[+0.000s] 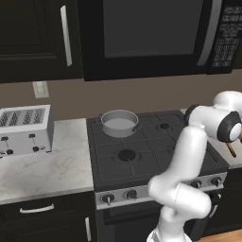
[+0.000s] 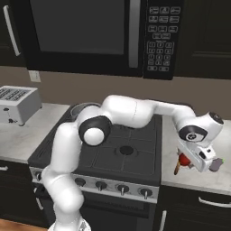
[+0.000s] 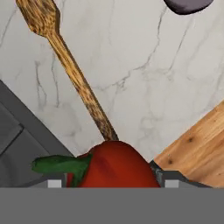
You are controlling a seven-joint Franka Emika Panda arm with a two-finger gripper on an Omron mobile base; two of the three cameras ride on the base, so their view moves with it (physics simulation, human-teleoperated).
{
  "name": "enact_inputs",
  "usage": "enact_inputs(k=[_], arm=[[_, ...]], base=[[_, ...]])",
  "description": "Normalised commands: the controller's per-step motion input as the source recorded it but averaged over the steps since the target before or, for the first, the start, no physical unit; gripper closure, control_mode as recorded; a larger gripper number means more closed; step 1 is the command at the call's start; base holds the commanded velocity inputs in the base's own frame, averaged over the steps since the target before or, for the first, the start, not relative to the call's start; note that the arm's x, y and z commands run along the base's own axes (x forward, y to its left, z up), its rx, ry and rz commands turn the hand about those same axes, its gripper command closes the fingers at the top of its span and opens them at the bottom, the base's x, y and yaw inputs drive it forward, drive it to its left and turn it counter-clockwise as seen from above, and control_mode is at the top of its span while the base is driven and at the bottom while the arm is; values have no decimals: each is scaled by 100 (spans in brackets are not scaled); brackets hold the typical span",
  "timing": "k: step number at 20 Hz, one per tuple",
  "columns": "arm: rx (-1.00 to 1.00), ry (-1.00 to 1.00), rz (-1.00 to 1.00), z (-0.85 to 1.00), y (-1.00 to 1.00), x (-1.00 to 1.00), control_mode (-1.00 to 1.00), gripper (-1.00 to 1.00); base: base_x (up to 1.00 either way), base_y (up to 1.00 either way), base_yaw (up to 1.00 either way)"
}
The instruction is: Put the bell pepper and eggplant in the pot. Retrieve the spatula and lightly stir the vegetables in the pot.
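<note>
On the pale marbled stone desk [image 2: 198, 178] at 3 o'clock of the black four-burner stove [image 2: 122, 151]: small glossy red bell pepper [image 2: 184, 159], with the white arm's two-finger hand [image 2: 186, 163] lowered right over it. Seen from the hand's own camera, pepper [image 3: 116, 164] at 6 o'clock of the picture, green stem pointing to 9 o'clock, lodged between the two dark fingertips [image 3: 54, 183], one at each flank. Fingers spread wide; pressing on the pepper or merely straddling it, cannot tell.

Just behind the pepper, slim orange-brown wooden spatula [image 3: 74, 74] lying flat on the desk [image 3: 144, 78], handle running out from under the pepper's top edge toward 11 o'clock, rounded blade at the far end. In the right base view, same spatula [image 2: 177, 168] poking out at 7 o'clock of the hand, close beside the pepper. In the left base view, a short brown length of it [image 1: 231, 150] just below the arm's elbow, at the right edge.

Dark purple-grey rounded eggplant [image 3: 188, 4] at 1 o'clock in the hand's picture, well apart from the pepper; in the right base view [image 2: 216, 164], at 3 o'clock of the hand, near it.

Well away from all this, shallow round silver-grey metal pot [image 1: 119, 124] with pale interior on the stove's [image 1: 151, 151] rear left burner, nothing visible inside. White four-slot toaster [image 1: 23, 130] at 9 o'clock of the pot, on the desk left of the stove.
</note>
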Motion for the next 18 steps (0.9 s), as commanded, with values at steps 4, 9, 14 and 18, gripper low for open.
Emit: enact_inputs(k=[4, 9, 14, 18], arm=[[-15, -28, 45, 31, 100, 0, -100, 100], [-11, -37, 42, 53, 90, 0, -100, 100], [-11, -18, 29, 93, 61, 0, -100, 100], [-12, 7, 20, 99, 62, 0, -100, 100]], base=[[0, 0, 0], [0, 0, 0], [0, 0, 0], [0, 0, 0]])
